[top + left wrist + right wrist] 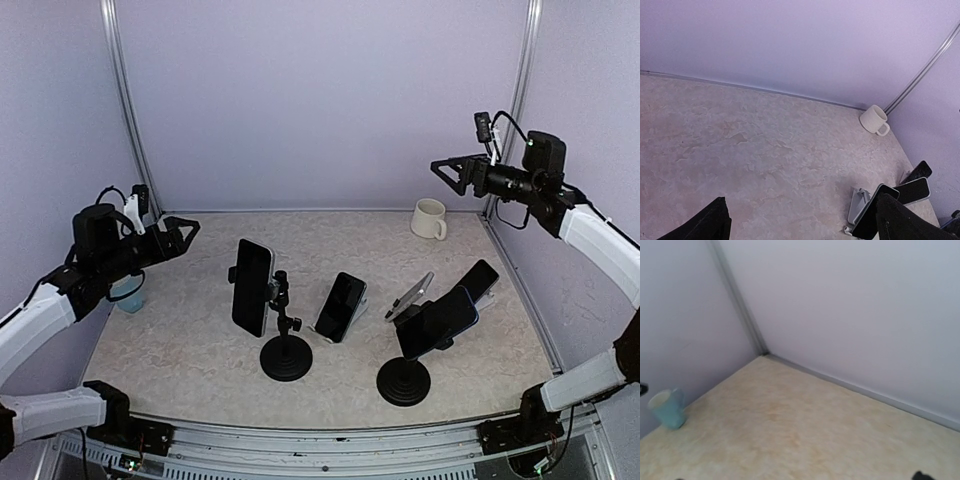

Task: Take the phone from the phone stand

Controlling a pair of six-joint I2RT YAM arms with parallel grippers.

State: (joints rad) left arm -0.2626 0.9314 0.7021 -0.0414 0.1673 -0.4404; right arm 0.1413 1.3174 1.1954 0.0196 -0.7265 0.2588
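Note:
Two black phones sit clamped in black round-based phone stands: one upright (252,286) on the left stand (286,357), one tilted (438,322) on the right stand (404,381). A third phone (341,306) leans in a small silver stand between them, and a fourth (481,278) leans at the right. My left gripper (188,236) hangs open above the table's left side, well left of the upright phone. My right gripper (446,176) is open and high at the back right, above the mug. Neither holds anything. In the left wrist view, the dark fingers (710,226) frame mostly bare table.
A cream mug (429,218) (874,120) stands at the back right corner. A teal cup (128,292) (667,407) stands by the left wall under my left arm. An empty-looking folding stand (411,296) sits mid-right. Purple walls close in three sides.

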